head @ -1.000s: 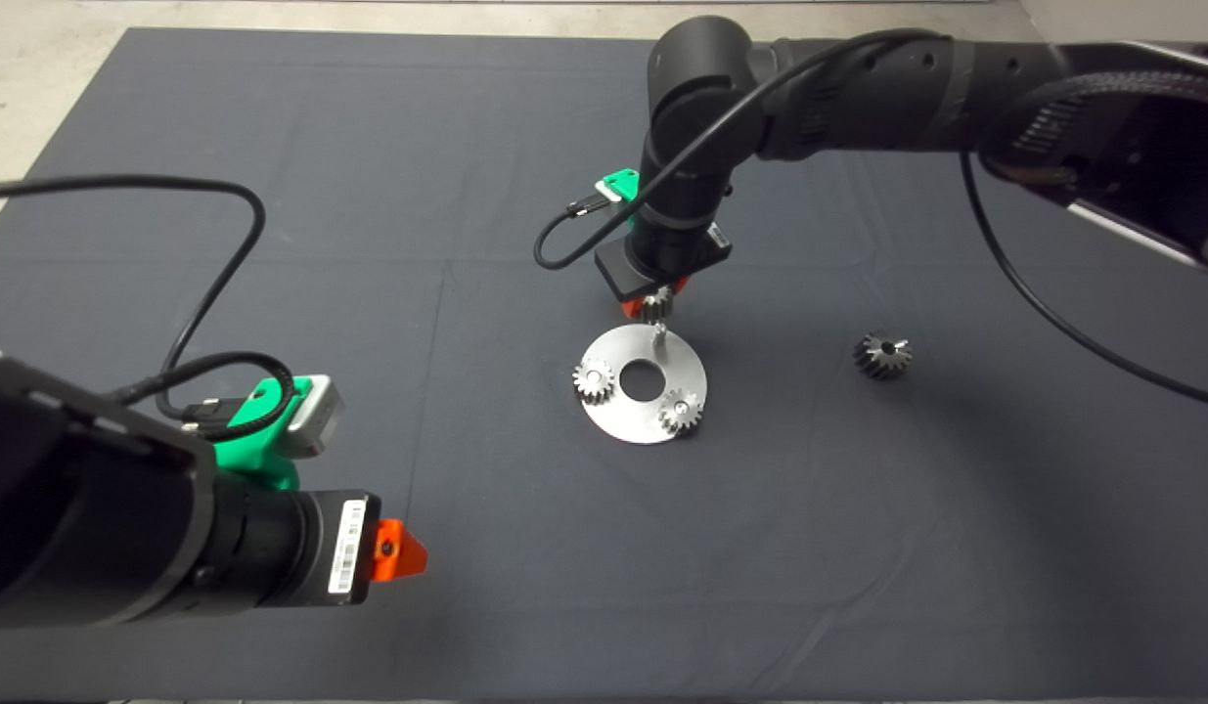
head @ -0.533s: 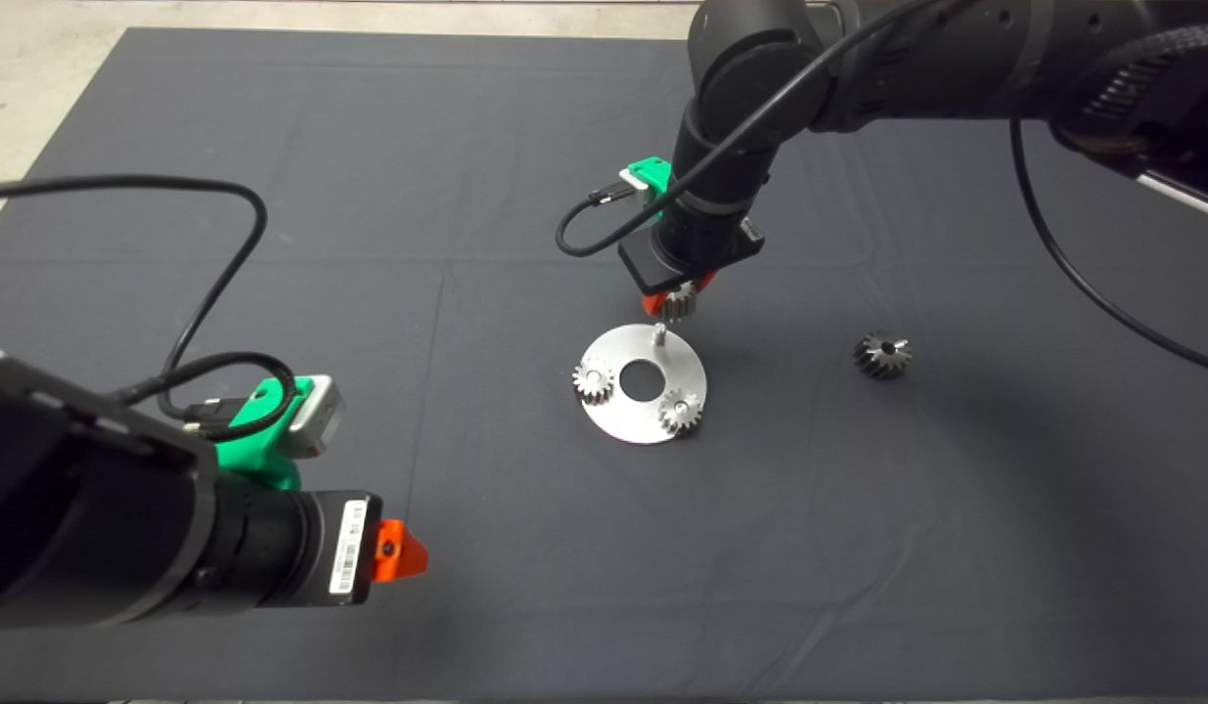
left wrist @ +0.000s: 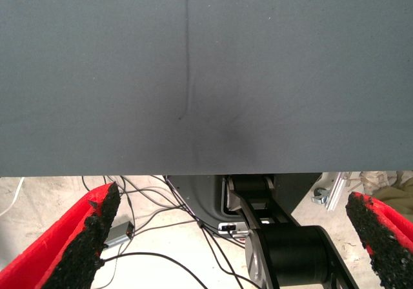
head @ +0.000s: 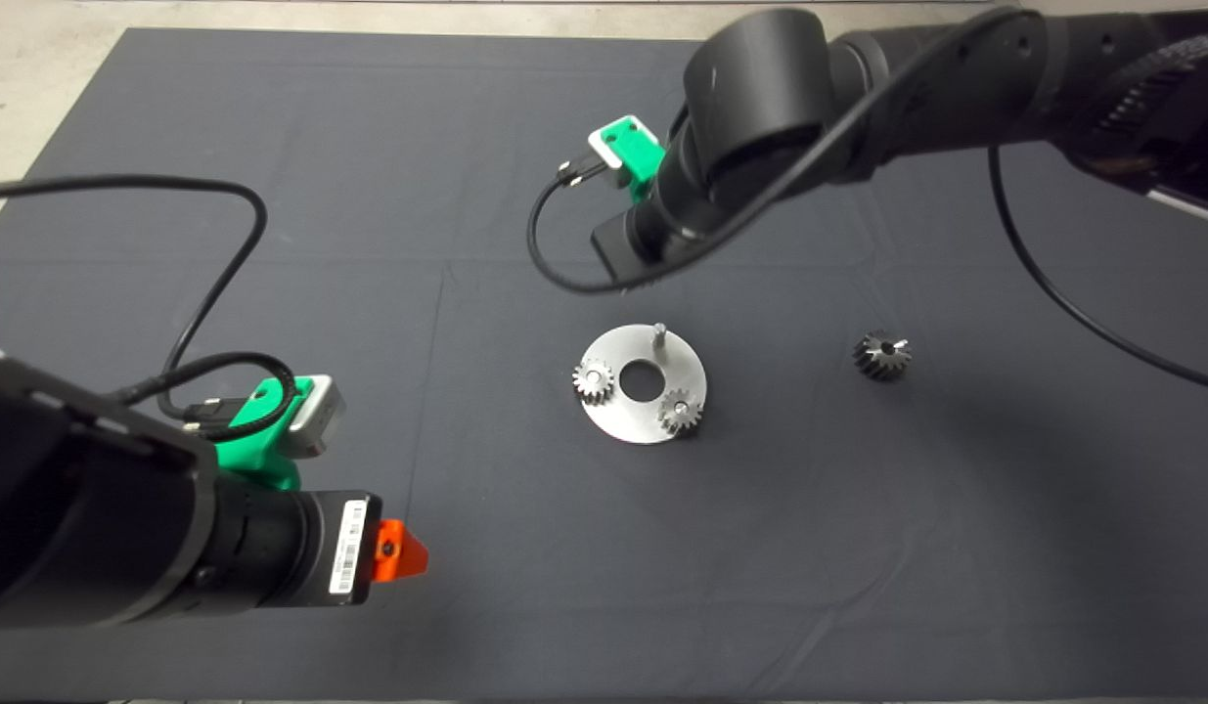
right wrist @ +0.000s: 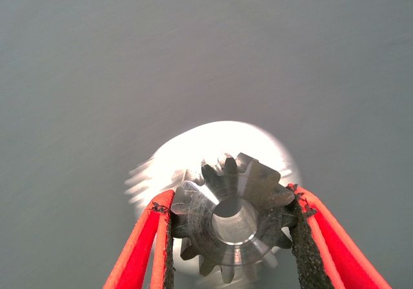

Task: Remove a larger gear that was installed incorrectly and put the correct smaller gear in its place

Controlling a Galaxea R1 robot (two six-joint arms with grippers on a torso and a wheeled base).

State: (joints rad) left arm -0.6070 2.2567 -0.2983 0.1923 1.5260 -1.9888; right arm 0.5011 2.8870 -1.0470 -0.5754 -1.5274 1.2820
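In the right wrist view my right gripper is shut on the smaller gear, a steel spur gear with a centre bore, held above the blurred silver plate. Seen from the head camera, the right arm hangs over the mat behind the plate and hides its own fingers and the gear. The plate carries two small silver gears and a bare upright pin. The larger gear, dark and cone-shaped, lies on the mat to the plate's right. My left gripper is open and parked at the lower left.
Black cables loop from the left arm across the left part of the mat. The left wrist view looks past the mat's edge to floor, cables and a black stand.
The right arm has lifted and tilted back from just above the bare pin. The gear it holds, seen under the wrist before, is now hidden in the head view. The left arm has not moved.
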